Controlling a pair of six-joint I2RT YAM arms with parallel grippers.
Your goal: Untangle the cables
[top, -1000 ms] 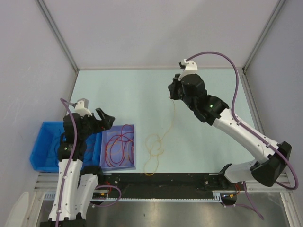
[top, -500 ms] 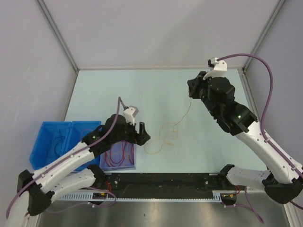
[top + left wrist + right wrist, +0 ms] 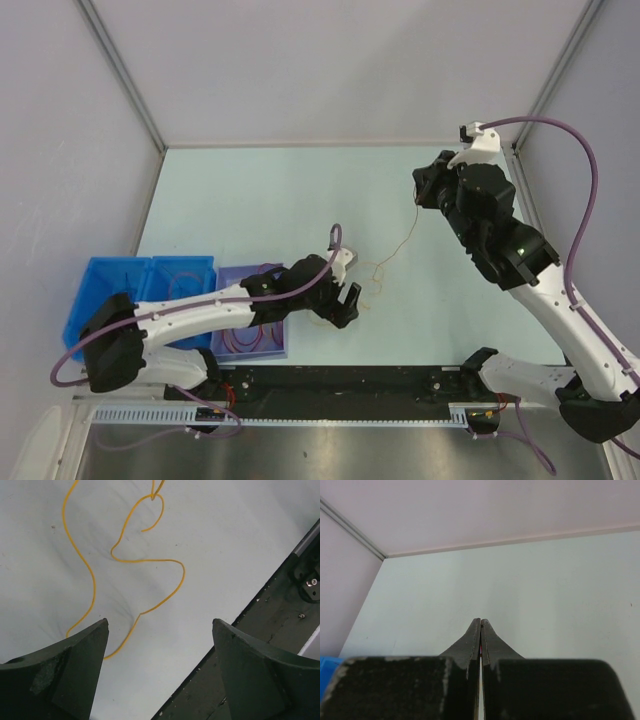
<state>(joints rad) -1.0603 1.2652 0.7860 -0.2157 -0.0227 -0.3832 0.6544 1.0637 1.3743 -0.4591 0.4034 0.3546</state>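
Far behind the left tool, beside its arm's base, two blue bins (image 3: pixel 100 290) sit side by side with a few thin cables in them, too small to tell apart. Nearer the tool, under its outstretched forearm, a lavender tray (image 3: pixel 250 354) holds red cables (image 3: pixel 245 335) in loose loops.

The left tool (image 3: pixel 345 305) hangs low over the pale bench (image 3: pixel 250 200) with its fingers spread wide and nothing between them. From its wrist camera, the left tool (image 3: pixel 160 625) looks down on a yellow cable (image 3: pixel 150 560). The cable lies on the bench just ahead of the fingertips, and one strand runs in under the left-hand finger (image 3: pixel 75 665). It snakes away from the tool in open bends and crosses itself at the far end. A black rail (image 3: pixel 280 605) lies off the tool's right-hand finger.

Between the two tools, the yellow cable (image 3: pixel 376 268) lifts off the bench and climbs as a single thin strand to the right tool (image 3: pixel 420 190). That tool is raised well above the bench. In its own camera, the right tool (image 3: pixel 480 622) has its fingers pressed flat together, pinching the top of the strand. The rest of the cable trails below the tool and back toward the left one.
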